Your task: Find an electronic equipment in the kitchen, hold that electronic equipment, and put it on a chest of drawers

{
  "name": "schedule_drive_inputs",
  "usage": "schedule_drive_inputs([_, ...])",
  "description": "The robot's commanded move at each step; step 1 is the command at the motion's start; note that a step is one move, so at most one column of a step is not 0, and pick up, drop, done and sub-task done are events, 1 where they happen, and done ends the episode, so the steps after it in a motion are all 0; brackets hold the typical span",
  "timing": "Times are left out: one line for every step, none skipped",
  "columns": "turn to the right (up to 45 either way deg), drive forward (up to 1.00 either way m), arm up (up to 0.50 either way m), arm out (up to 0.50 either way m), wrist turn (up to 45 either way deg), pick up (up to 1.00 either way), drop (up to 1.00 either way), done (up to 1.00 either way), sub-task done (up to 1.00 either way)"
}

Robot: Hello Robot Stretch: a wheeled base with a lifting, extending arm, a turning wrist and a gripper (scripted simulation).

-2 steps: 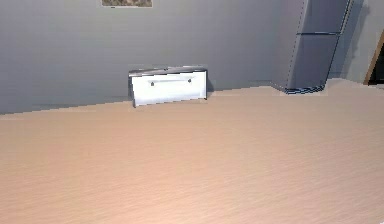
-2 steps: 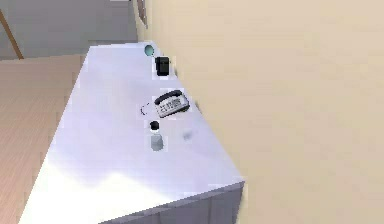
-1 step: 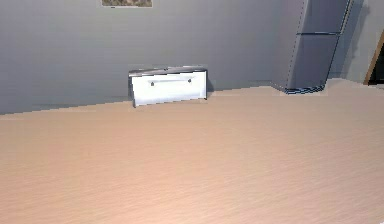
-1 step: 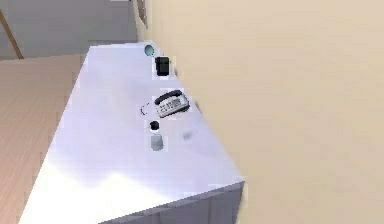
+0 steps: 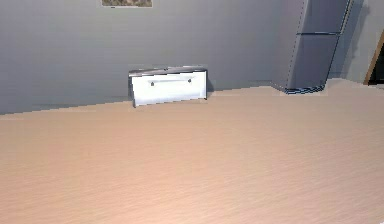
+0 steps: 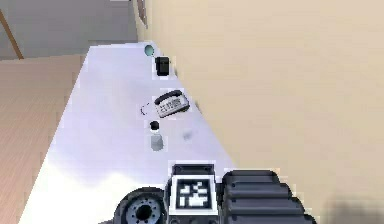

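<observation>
Phone (image 6: pixel 170 103), prob. the electronic item meant, lies on the pale countertop (image 6: pixel 90 130), centre of the arm side view a bit above mid-frame, near the beige wall (image 6: pixel 300 100) at right. Higher up on the same top are a dark cup (image 6: pixel 162 66) and a small teal round thing (image 6: pixel 150 47). Just below the phone are a small dark blob (image 6: pixel 154 126) and a small pale cylinder (image 6: pixel 156 141), poss. shakers, can't say. At the bottom edge the gripper (image 6: pixel 140 208) shows as a dark body right of a white marker square (image 6: pixel 196 193), well apart from the phone w/ the two small items between. Its far end isn't made out, so can't tell how the fingers stand or whether anything is held. In the forward view there's bare floor (image 5: pixel 200 160), a low white cabinet (image 5: pixel 168 86) w/ two knobs against the grey wall at upper centre-left, a fridge (image 5: pixel 318 45) upper right and a picture (image 5: pixel 127 3) at the top edge. Progress, my read: the find step looks done, w/ the robot alongside the countertop. The phone rests on the surface, so the grab isn't done, and carry and drop-off are left. The cabinet may be the chest of drawers, not sure. Next move prob. needs the arm out and lined up w/ the phone, clear of the small items.
</observation>
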Motion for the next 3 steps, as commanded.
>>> schedule_drive_inputs([0.0,0.0,0.0,0.46,0.0,0.0,0.0,0.0,0.0])
schedule_drive_inputs([0.0,0.0,0.0,0.0,45.0,0.0,0.0,0.0,0.0])
schedule_drive_inputs([0.0,0.0,0.0,0.0,45.0,0.0,0.0,0.0,0.0])
